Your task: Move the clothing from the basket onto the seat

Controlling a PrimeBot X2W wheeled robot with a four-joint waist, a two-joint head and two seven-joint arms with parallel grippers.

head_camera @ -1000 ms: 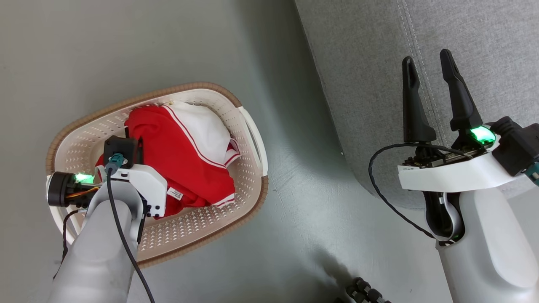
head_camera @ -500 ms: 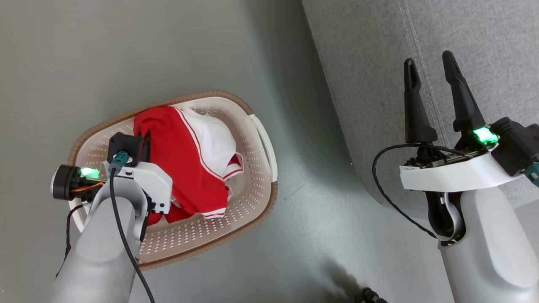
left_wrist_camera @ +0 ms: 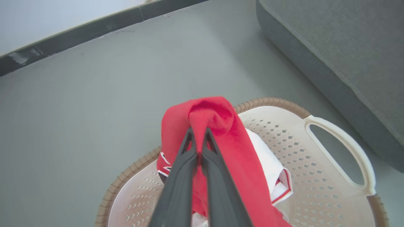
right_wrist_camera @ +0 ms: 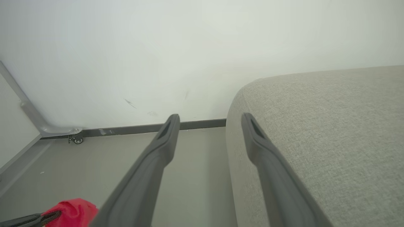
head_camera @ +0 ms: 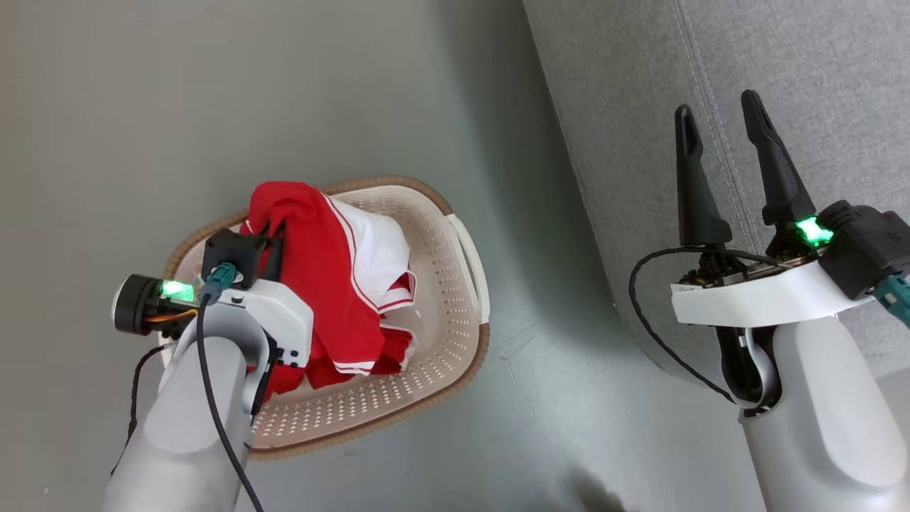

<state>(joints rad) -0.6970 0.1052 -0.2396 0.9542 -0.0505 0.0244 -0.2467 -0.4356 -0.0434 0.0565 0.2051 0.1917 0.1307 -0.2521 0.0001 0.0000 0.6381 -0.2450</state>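
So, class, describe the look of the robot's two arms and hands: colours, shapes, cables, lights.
Each arm has a smooth pale grey forearm, a white wrist plate, a glowing green light and a loose black cable. The left hand and right hand each have two long, dark, tapering fingers.

The clothing (left_wrist_camera: 228,132) is soft matt cloth — the basket (left_wrist_camera: 315,176) smooth perforated plastic, the seat (head_camera: 782,57) coarse woven fabric.

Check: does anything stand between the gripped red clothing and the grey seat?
Nothing visible blocks it. The left gripper is shut on the clothing, whose lower part hangs inside the basket; bare floor separates basket and seat. The right gripper hovers open at the seat's edge.
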